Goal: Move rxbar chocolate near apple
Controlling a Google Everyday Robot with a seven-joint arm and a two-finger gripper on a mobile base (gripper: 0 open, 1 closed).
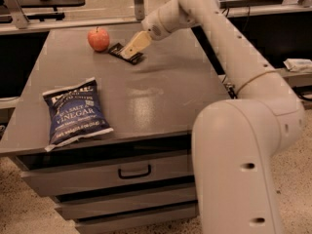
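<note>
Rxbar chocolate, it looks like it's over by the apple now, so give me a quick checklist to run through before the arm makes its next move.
1. Rxbar chocolate lies flat on the table: ok.
2. Bar is close to the apple, just to its right with a narrow gap between them: ok.
3. Apple sits stem up, not touched by the arm: ok.
4. Claw is right over the bar's right part, at the table's far side: ok.
5. Claw holding the bar or free of it: cannot tell.
6. Chip bag lies at the front left, well away from bar, apple and claw: ok.
</note>
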